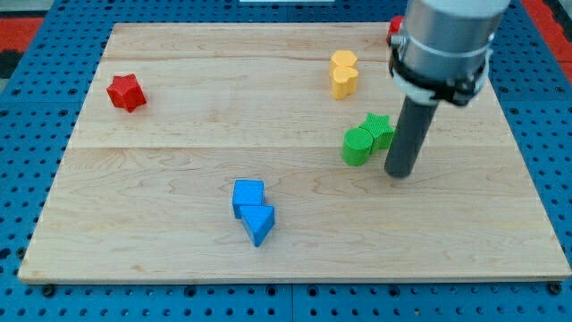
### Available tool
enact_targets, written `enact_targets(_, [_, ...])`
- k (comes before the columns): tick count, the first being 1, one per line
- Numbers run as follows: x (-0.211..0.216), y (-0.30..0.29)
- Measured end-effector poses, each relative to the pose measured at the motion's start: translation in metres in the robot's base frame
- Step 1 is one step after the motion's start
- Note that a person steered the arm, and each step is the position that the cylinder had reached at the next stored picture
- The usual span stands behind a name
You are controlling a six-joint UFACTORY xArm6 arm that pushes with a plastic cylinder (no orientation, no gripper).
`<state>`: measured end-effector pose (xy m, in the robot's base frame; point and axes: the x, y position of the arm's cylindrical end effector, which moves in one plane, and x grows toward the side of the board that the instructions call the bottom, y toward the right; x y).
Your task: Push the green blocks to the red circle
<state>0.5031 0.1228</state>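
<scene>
Two green blocks touch each other right of the board's middle: a green round block [357, 146] and a green star block [379, 130] just up and right of it. My tip [399, 172] rests on the board just right of and slightly below the green round block, close to both. A red block [394, 27] shows at the view's top right, mostly hidden behind the arm; its shape cannot be made out.
A red star block [126, 91] lies at the upper left. Two yellow blocks [343, 73] sit together above the green ones. Two blue blocks [252, 209] touch each other at the lower middle. The wooden board [134, 241] lies on a blue pegboard.
</scene>
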Motion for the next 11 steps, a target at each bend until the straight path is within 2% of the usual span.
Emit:
enact_targets(1, [0.002, -0.049])
enact_targets(2, [-0.04, -0.076])
enact_targets(4, [-0.039, -0.058])
enact_targets(5, [-0.028, -0.081])
enact_targets(7, [-0.037, -0.022])
enact_targets(9, [-0.086, 0.021])
enact_targets(11, [-0.166, 0.051])
